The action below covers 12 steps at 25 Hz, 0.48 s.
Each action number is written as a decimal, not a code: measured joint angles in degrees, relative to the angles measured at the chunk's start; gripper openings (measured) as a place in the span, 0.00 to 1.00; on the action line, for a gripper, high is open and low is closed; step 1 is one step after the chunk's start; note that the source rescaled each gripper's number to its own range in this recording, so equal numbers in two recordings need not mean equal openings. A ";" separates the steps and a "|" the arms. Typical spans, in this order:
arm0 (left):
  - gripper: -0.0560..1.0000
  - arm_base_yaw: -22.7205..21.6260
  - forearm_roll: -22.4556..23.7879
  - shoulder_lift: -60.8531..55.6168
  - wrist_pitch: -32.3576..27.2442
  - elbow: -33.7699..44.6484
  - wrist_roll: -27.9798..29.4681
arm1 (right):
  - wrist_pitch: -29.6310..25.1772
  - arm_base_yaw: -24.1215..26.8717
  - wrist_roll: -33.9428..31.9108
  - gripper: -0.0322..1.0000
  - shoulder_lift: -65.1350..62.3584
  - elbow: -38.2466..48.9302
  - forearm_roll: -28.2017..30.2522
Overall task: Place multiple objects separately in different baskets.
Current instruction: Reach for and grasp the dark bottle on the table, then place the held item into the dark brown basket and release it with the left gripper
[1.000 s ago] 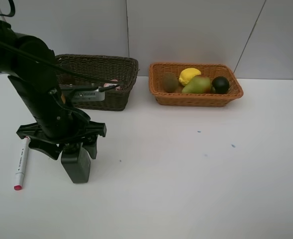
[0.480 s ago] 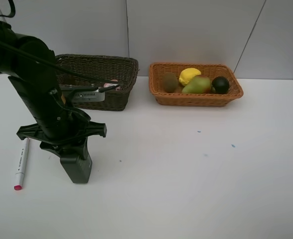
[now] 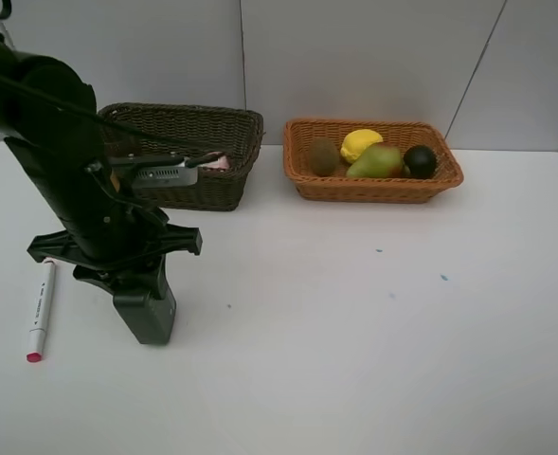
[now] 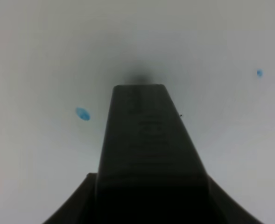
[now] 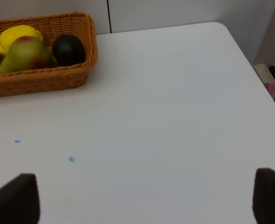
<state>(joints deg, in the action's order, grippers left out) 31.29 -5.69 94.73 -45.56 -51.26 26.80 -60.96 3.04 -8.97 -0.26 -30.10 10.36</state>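
Woven wicker baskets [image 3: 373, 185]; smooth matt white table [image 3: 354, 332].

Lab test bench, by the look of it — my arm [image 3: 61, 180] works over a bare white table [image 3: 373, 341] flecked with blue marks, against plain grey panelled walls [image 3: 373, 57]; two wicker baskets [image 3: 371, 161] of props — staged, not domestic.

A white table [image 3: 373, 360] fills most of the high view, its surface matte and evenly lit, with a few small blue specks [image 3: 443, 278] on the right half. Behind it stands a pale grey panelled wall [image 3: 373, 57], split by thin dark seams [image 3: 242, 52], one upright and one slanting. The table's far right corner [image 5: 221, 25] is rounded.
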 joint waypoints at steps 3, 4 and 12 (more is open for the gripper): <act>0.52 0.00 1.02 -4.07 -3.53 -2.33 0.00 | 0.00 0.00 0.00 1.00 0.00 0.00 0.00; 0.52 0.00 1.58 -5.47 -4.68 -3.65 0.00 | 0.00 0.00 0.00 1.00 0.00 0.00 0.00; 0.52 0.00 10.00 -9.10 -12.17 -18.08 0.00 | 0.00 0.00 0.00 1.00 0.00 0.00 0.00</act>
<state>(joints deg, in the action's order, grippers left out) 31.29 4.32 85.63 -57.73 -69.34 26.80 -60.96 3.04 -8.97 -0.26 -30.10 10.36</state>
